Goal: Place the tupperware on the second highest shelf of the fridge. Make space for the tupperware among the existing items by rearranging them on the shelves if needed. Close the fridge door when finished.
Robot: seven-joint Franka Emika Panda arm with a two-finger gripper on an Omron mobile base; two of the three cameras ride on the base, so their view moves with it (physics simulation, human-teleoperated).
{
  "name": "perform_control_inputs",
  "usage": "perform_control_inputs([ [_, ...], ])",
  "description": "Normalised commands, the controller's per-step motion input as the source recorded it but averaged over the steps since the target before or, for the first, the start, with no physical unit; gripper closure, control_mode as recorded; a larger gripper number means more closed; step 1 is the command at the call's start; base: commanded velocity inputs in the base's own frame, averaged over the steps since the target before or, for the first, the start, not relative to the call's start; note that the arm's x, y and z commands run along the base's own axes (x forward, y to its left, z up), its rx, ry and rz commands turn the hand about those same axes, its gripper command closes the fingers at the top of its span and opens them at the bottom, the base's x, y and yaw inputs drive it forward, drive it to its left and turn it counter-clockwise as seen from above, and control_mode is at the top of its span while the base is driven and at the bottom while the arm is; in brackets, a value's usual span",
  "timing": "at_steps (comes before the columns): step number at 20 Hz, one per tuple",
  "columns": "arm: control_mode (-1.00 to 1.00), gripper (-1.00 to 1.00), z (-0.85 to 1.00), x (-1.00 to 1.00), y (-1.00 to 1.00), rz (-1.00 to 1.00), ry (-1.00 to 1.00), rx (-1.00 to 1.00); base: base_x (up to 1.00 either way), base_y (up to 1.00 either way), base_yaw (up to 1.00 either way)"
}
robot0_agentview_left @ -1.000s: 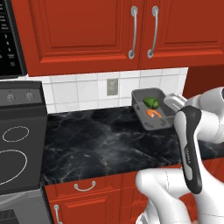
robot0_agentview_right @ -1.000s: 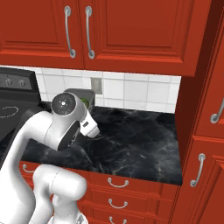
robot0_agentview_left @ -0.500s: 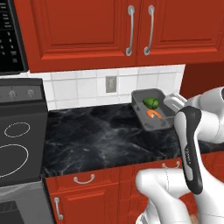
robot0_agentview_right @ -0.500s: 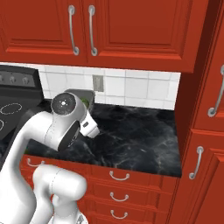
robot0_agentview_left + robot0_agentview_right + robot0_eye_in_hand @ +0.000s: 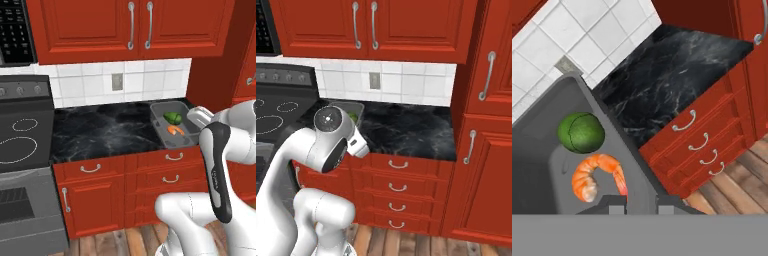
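1. grey tupperware [image 5: 161, 123], open-topped, seen in the left base view above the right end of the black marble surface [image 5: 100, 131], with its near end past the front edge over the red drawers [image 5: 170, 172].
2. same tupperware [image 5: 345, 106] partly hidden behind the white arm in the right base view, near the stove [image 5: 276, 107].
3. inside the tupperware [image 5: 537, 135] in the hand view: a green avocado [image 5: 581, 133] and an orange shrimp [image 5: 597, 176], close together but apart, the shrimp nearer the tool.
4. avocado [image 5: 173, 118] and shrimp [image 5: 175, 130] also visible in the left base view, lying around the middle of the box.
5. tool [image 5: 642, 202] nearly closed, its two dark fingertips [image 5: 614, 202] straddling the near wall of the tupperware, clamped on that rim.
6. cannot tell from the frames whether the box rests on the surface or hangs clear of it.
7. white tiled backsplash with a wall outlet [image 5: 117, 81] behind the surface; red upper cabinets [image 5: 130, 25] with pale bar handles above.
8. tall red cabinet [image 5: 486, 125] to the right of the surface in the right base view; wooden floor [image 5: 406, 240] below the drawers.
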Motion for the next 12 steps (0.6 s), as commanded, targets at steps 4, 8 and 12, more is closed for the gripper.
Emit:
perform_control_inputs([
  [4, 1.00, 1.00, 0.00, 0.00, 0.00, 0.00, 0.00, 0.00, -0.59, 0.00, -0.34],
  [8, 1.00, 1.00, 0.00, 0.00, 0.00, 0.00, 0.00, 0.00, -0.43, 0.00, -0.56],
  [12, 1.00, 1.00, 0.00, 0.00, 0.00, 0.00, 0.00, 0.00, -0.22, -0.18, -0.68],
])
